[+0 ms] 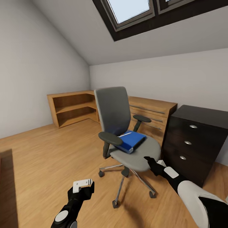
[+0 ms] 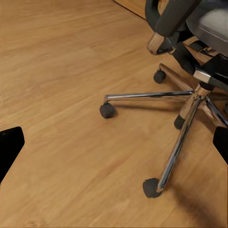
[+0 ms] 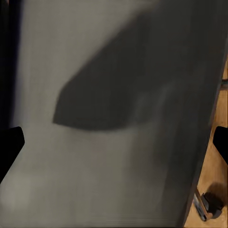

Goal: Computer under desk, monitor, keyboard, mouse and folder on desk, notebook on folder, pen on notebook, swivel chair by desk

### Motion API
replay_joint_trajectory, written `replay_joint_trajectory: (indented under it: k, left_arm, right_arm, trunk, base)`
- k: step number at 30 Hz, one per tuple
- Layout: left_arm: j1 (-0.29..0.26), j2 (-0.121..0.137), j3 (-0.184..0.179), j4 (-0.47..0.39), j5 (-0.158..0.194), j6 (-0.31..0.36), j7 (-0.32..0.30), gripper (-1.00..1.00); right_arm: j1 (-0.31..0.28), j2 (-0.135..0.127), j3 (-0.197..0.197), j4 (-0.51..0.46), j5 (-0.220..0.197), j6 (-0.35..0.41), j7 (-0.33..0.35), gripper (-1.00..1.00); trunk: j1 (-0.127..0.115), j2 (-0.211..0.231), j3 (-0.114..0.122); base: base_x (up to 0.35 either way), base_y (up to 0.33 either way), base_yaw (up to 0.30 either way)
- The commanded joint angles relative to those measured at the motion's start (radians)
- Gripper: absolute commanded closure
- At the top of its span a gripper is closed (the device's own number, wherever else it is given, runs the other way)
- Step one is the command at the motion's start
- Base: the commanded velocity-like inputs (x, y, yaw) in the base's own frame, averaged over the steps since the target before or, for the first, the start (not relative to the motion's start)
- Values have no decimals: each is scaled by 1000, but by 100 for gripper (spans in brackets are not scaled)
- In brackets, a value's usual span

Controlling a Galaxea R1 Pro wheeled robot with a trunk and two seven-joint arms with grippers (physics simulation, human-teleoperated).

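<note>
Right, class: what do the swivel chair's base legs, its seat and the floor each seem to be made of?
Base legs: likely polished chrome-like metal, since they gleam with bright reflections. Seat: grey and matte, probably fabric upholstery, though no weave shows. Floor: wood or wood-look laminate, with plank seams, grain and a soft satin sheen.

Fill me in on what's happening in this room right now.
A two-armed robot faces a grey swivel chair on a wooden floor. A blue folder lies on the seat, with something white on top. The right gripper reaches over the seat's front edge, fingers apart, touching nothing. The left gripper hangs open above the floor near the chair's wheeled base.
</note>
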Motion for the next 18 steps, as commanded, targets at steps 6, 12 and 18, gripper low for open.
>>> replay_joint_trajectory:
  k: [6, 12, 18]
  left_arm:
    - [0, 0, -1, -1, 10, 3, 9, -100]
    - [0, 1, -1, -1, 10, 3, 10, -100]
    - [0, 1, -1, -1, 10, 3, 10, -100]
  right_arm:
    - [0, 0, 9, 3, 11, 3, 0, -100]
    - [0, 18, 7, 1, 12, 3, 1, -100]
    - [0, 20, 6, 1, 12, 3, 6, -100]
  trunk:
    - [1, 0, 3]
    - [1, 0, 4]
    - [1, 0, 4]
  base:
    - [316, 0, 173]
    - [320, 0, 228]
    - [321, 0, 236]
